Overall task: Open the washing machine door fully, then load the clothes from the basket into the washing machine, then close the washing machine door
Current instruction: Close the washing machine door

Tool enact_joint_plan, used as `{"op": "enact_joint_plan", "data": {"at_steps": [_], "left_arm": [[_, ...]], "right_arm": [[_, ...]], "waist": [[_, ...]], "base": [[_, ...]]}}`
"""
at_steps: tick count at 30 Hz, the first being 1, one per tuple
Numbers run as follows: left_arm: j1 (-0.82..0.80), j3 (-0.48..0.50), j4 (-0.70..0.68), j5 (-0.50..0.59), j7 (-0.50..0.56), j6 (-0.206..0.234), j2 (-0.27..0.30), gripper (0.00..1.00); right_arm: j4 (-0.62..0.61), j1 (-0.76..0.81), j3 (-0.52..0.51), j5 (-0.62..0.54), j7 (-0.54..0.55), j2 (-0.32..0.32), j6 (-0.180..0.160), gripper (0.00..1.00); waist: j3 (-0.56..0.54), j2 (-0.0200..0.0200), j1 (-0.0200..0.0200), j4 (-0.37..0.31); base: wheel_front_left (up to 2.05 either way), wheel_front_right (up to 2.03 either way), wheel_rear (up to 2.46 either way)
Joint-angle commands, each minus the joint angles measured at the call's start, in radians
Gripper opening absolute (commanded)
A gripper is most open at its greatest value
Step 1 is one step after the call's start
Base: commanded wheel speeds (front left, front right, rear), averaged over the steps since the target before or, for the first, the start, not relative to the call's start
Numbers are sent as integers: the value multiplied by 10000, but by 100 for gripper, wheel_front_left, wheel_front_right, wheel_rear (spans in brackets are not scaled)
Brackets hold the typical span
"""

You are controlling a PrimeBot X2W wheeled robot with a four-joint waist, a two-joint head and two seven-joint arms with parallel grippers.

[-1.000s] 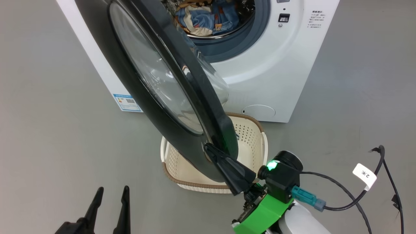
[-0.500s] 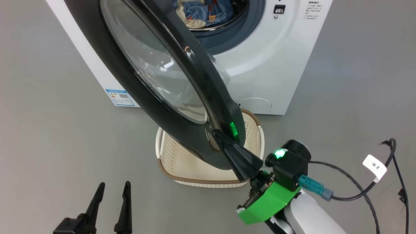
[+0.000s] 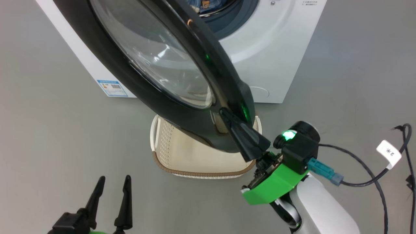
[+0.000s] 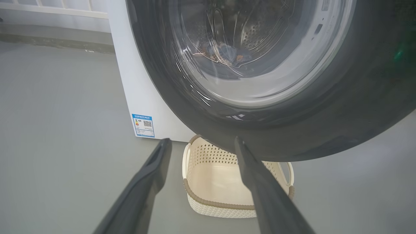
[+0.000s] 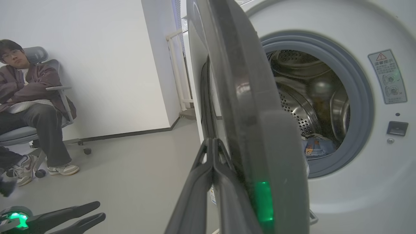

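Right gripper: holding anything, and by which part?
Nothing clamped: the right gripper is shut, its tips pressed against the washing machine door at its free-edge rim.

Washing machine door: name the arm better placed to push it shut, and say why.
Right. The right jaws, shut, rest against the washing machine door near its free edge; the left jaws stand open, low, apart from it.

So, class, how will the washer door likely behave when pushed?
The door probably swings rigidly: its thick rim shows no flex. Its glossy face may let the shut right hand slip. Its glass centre suggests weight.
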Motion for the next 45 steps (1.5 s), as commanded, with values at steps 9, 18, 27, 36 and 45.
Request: {"op": "enact_joint_plan", "data": {"at_steps": [9,18,27,36,45], "left_arm": [[-510,187,-345,-126,-65,-25,53,100],[-811,228,-542,-102,-65,-25,53,100],[-1005,249,-680,-73,-65,-25,102,100],[-1149,211,-693,-102,-65,-25,152,100],[-1211,209,-793,-147,-65,-25,176,100]], "right_arm": [[-254,-711,-325,-335,-48,168,14,0],[-206,-1362,-627,-542,-48,168,14,0],[-239,-2156,-947,-832,-48,138,14,0],[-162,-2936,-1125,-974,-48,-117,14,0],[-33,-3747,-1191,-1125,-48,-338,14,0]], "waist": [[546,-1,0,-66],[1113,-1,0,-143],[1741,-1,0,-233],[2259,-1,0,-250],[2818,-1,0,-194]], "base": [[0,0,0],[0,0,0],[0,0,0],[0,0,0],[0,0,0]]}}
